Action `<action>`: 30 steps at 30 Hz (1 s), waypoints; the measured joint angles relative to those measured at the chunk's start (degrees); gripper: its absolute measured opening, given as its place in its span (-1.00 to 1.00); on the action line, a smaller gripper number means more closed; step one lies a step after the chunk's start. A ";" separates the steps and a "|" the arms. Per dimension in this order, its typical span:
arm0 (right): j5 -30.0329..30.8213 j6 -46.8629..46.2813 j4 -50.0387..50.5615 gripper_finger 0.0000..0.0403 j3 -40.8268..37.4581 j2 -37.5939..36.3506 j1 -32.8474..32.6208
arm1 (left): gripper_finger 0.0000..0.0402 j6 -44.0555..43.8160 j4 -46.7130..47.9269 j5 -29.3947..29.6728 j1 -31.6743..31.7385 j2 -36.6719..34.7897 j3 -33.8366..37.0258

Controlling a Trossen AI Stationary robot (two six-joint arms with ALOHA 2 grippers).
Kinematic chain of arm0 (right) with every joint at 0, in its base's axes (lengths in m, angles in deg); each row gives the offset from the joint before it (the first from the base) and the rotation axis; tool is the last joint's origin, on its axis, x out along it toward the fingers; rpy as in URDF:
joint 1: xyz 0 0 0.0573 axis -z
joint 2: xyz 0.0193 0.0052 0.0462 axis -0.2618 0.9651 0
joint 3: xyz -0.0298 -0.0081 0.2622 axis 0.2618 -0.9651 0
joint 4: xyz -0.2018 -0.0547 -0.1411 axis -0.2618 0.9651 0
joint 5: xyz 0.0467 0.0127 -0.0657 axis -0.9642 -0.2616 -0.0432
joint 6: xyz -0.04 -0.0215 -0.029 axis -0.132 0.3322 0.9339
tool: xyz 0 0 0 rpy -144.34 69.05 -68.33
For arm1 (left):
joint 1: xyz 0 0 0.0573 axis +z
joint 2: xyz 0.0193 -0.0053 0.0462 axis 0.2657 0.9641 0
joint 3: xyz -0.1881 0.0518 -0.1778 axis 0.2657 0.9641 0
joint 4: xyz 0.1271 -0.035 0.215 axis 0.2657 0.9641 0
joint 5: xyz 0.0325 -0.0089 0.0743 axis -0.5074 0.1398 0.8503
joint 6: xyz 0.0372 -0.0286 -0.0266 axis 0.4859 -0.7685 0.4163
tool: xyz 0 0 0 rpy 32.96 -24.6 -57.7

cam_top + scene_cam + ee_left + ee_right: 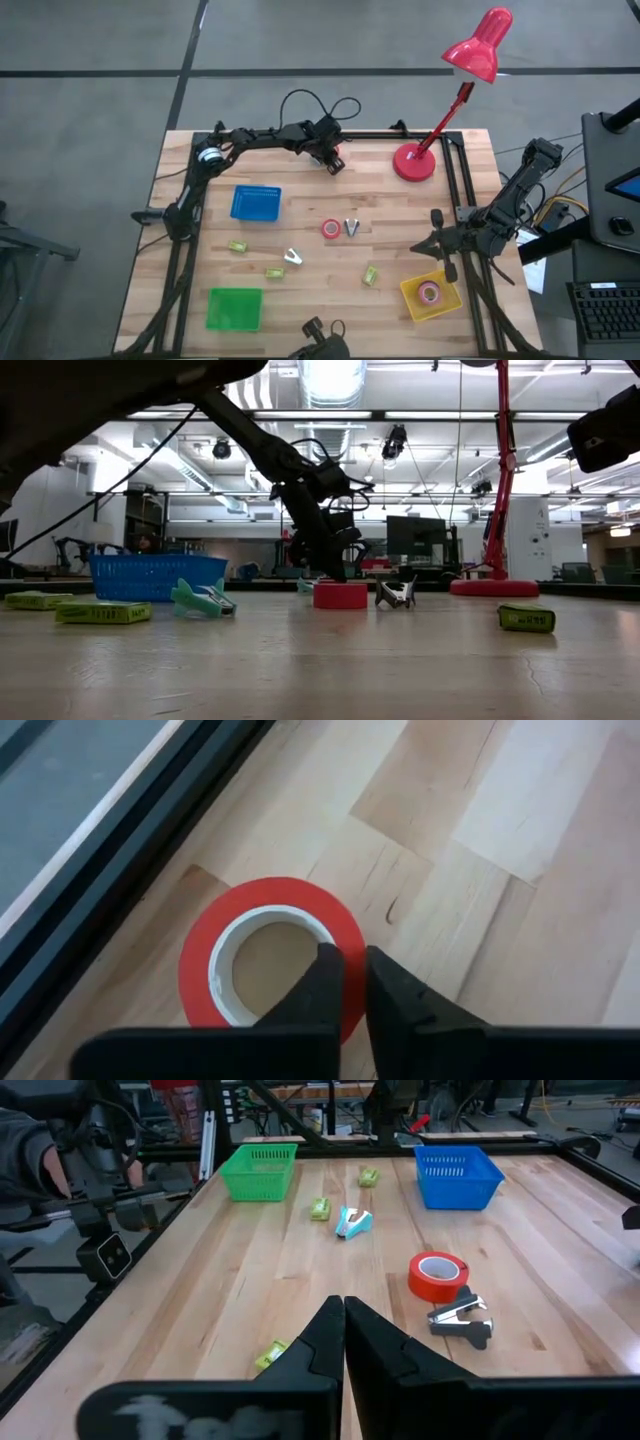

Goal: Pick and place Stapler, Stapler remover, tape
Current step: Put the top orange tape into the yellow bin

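My left gripper (331,160) is at the table's far edge, shut on a red tape roll (268,958) with a pale core. My right gripper (343,1312) is shut and touches nothing. It hovers near the right edge (425,245), just beyond a yellow bin (431,297) that holds another tape roll (430,292). A second red roll (331,229) lies flat at the table's middle, with a dark stapler remover (352,228) beside it. A teal remover (292,257) and small green staplers (237,245) (274,271) (371,275) lie nearer the front. My left gripper pinches the wall of the red tape roll (350,945), on the side nearest the wrist. One finger (322,975) is inside the pale core and the other (388,982) is outside. The fingers come from above. The roll rests on the wood.
A blue basket (256,203) stands on the left half and a green basket (234,308) at the near left. The red lamp's round base (414,162) sits at the far right, its stem leaning over the edge. A dark frame rail (120,850) runs close beside the held roll.
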 joint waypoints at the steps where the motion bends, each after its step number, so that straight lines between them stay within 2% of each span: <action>1: -0.02 0.00 0.00 -0.96 0.00 0.00 0.00 | -0.92 0.15 -0.04 0.06 0.00 -0.02 0.00; 6: -0.03 -0.02 0.00 -0.96 0.00 0.00 0.00 | -0.86 1.14 0.04 0.06 0.00 -0.33 0.06; 13: -0.07 -0.26 0.02 -0.96 0.00 0.00 0.00 | -0.99 1.17 2.04 -1.70 -0.54 -2.34 0.20; 22: -0.11 -0.44 -0.63 -0.96 0.00 0.02 0.00 | -1.00 2.04 2.14 -3.53 -3.57 -5.10 0.18; 25: -0.11 -0.37 -2.11 -0.96 0.00 0.11 0.00 | -1.00 2.48 3.57 -2.03 -4.46 -5.14 0.13; 28: -0.11 -0.17 -2.21 -0.96 0.00 0.11 0.00 | -0.95 0.50 4.12 -0.36 -4.49 -5.14 0.24; 30: -0.11 -0.22 -2.30 -0.96 -0.02 0.11 0.00 | -0.83 0.19 4.90 -1.20 -4.17 -5.14 0.24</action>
